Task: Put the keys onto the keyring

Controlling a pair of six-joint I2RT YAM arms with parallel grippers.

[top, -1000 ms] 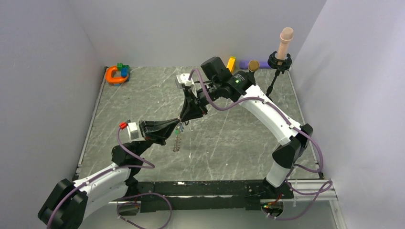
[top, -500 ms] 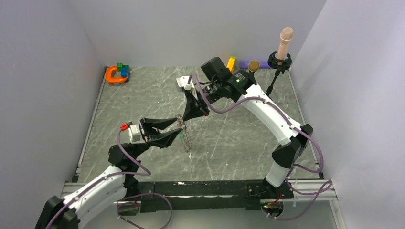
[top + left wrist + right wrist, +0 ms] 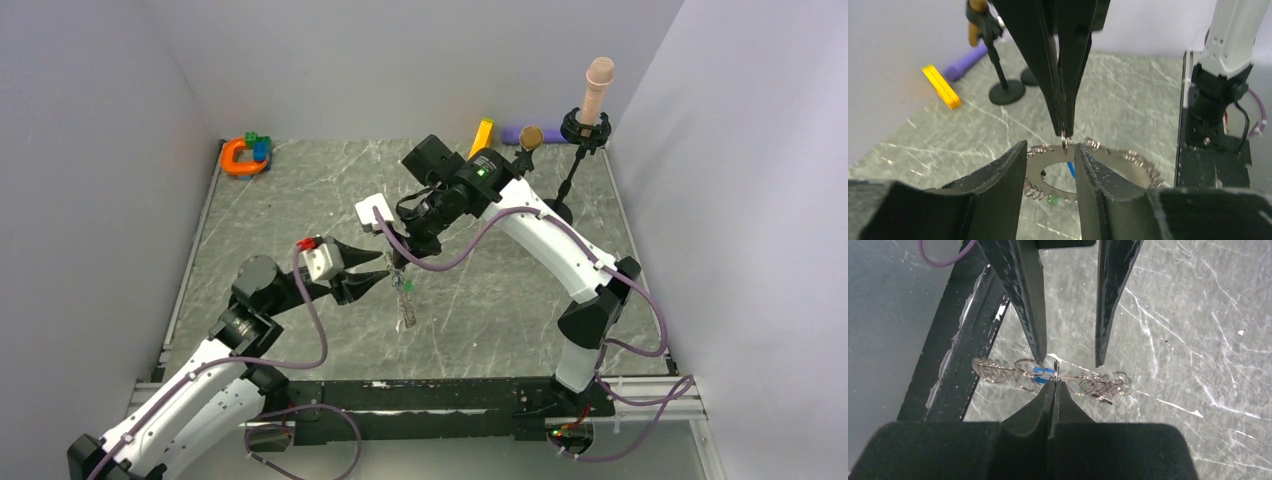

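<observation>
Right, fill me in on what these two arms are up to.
The right pincer is shut on the rim of the keyring, holding it up off the table. The left pincer is open, straddling the ring without gripping it. A blue-headed key and a green-headed key show beside the ring; whether they are threaded on cannot be told.

The right fingers pinch the edge-on keyring; the left fingers flank it, apart
</observation>
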